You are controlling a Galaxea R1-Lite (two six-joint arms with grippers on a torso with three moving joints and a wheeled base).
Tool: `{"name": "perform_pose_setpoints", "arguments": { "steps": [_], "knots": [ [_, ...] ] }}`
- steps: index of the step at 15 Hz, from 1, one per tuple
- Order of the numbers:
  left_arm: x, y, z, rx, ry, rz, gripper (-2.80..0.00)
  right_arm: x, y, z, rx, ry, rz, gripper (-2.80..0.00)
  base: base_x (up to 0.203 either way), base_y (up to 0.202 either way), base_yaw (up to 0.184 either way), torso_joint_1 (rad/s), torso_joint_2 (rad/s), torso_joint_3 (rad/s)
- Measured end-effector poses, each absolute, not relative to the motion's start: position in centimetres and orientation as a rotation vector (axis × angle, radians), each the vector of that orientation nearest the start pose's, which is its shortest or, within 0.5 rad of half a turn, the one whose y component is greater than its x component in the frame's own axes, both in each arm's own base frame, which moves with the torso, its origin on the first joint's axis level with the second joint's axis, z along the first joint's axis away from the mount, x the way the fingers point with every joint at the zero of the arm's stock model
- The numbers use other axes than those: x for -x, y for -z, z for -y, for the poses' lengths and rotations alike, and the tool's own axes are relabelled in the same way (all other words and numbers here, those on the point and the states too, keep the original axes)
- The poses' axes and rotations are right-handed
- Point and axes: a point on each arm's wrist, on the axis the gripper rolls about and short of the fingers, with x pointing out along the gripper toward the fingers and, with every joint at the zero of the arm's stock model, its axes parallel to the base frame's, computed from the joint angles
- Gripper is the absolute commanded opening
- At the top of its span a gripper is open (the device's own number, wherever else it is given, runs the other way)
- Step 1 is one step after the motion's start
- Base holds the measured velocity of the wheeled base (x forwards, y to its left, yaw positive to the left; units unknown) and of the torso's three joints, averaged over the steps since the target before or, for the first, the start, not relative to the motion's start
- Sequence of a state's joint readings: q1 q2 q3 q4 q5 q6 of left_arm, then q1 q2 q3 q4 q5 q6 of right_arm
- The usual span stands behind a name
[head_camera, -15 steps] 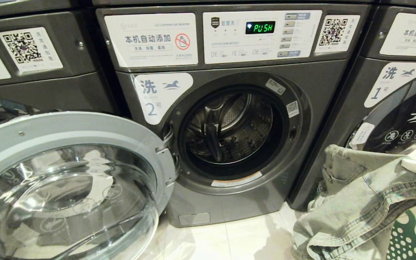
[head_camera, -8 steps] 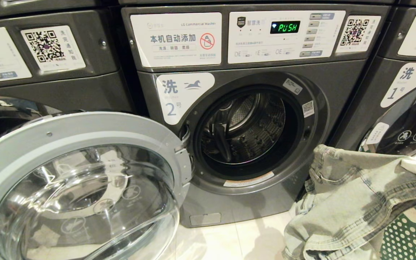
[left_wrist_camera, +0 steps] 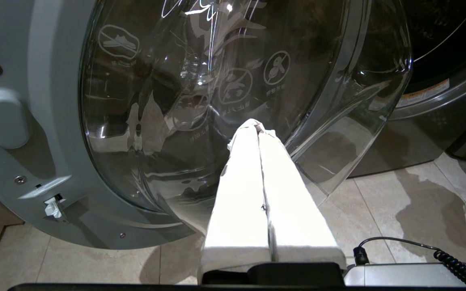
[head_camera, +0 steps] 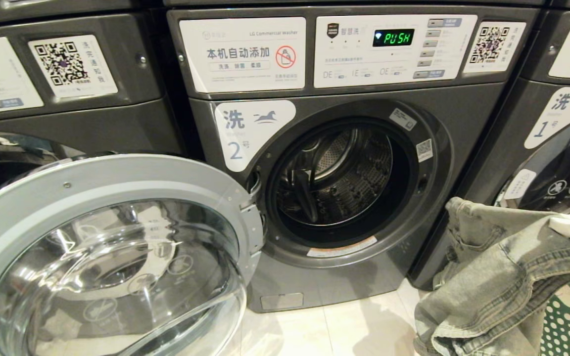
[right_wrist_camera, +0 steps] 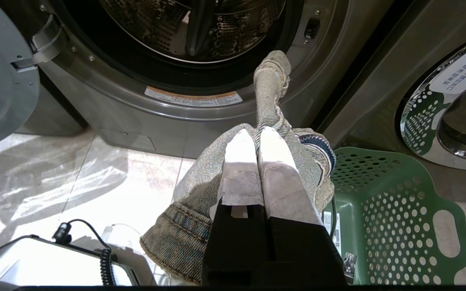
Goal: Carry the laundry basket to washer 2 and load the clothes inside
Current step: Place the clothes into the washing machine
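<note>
Washer 2 point(head_camera: 324, 163) stands with its round glass door point(head_camera: 112, 257) swung wide open toward the robot's left, the bare steel drum point(head_camera: 337, 180) showing in the opening and the panel display reading "PUSH". The washer labelled 1 point(head_camera: 557, 148) is beside it on the right, another like machine point(head_camera: 67, 99) on the left.

The right end effector point(right_wrist_camera: 259, 135) reaches forward at a low height toward the lower right of washer 2's opening, pointing at the rim rather than into the drum. Its two white-padded fingers are pressed together on the clothes point(right_wrist_camera: 273, 121), a pale denim garment: one twisted end sticks up past the fingertips just in front of the door rim, while the rest hangs below the fingers above the tiled floor point(right_wrist_camera: 75, 173). In the head view the garment point(head_camera: 502, 277) drapes at the lower right, in front of washer 1.

The laundry basket point(right_wrist_camera: 382, 214) sits on the floor below and beside the right arm, before washer 1.

The left end effector point(left_wrist_camera: 259, 125) is closed on nothing, fingers flat together, held low just in front of the open door's glass.
</note>
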State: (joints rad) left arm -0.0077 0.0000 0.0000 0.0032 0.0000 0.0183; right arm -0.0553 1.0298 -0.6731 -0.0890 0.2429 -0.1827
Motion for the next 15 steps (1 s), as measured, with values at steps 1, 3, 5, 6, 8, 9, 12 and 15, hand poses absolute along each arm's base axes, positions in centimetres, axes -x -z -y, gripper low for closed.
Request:
{"name": "perform_pose_setpoints", "arguments": {
  "steps": [1,3,5,6,8,9,12,15],
  "knots": [
    [2.28,-7.52,-0.01,-0.018,0.008,-0.003,-2.80,-13.45,-23.85,0.20,0.140,-0.211,-0.254,-2.80,0.000,0.000,0.000,0.000,0.00,0.000],
    [2.28,-7.52,-0.01,-0.020,0.009,-0.002,-2.80,-13.63,-23.69,0.21,0.138,-0.212,-0.265,-2.80,0.000,0.000,0.000,0.000,0.00,0.000],
    [2.28,-7.53,-0.01,-0.022,0.009,-0.002,-2.80,-13.78,-23.62,0.21,0.137,-0.217,-0.270,-2.80,0.000,0.000,0.000,0.000,0.00,0.000],
    [2.28,-7.53,-0.01,-0.021,0.009,-0.002,-2.80,-13.80,-23.58,0.21,0.138,-0.218,-0.270,-2.80,0.000,0.000,0.000,0.000,0.00,0.000],
    [2.28,-7.53,-0.01,-0.021,0.009,-0.002,-2.80,-13.81,-23.70,0.20,0.138,-0.221,-0.264,-2.80,0.000,0.000,0.000,0.000,0.00,0.000],
    [2.28,-7.53,-0.01,-0.021,0.009,-0.002,-2.80,-13.80,-23.79,0.18,0.137,-0.229,-0.259,-2.80,0.000,0.000,0.000,0.000,0.00,0.000],
    [2.28,-7.53,-0.01,-0.021,0.009,-0.002,-2.80,-13.71,-23.86,0.14,0.135,-0.248,-0.252,-2.80,0.000,0.000,0.000,0.000,0.00,0.000],
    [2.28,-7.53,-0.01,-0.021,0.009,-0.001,-2.80,-13.71,-23.65,0.17,0.132,-0.236,-0.262,-2.80,0.000,0.000,0.000,0.000,0.00,0.000]
  ]
}}
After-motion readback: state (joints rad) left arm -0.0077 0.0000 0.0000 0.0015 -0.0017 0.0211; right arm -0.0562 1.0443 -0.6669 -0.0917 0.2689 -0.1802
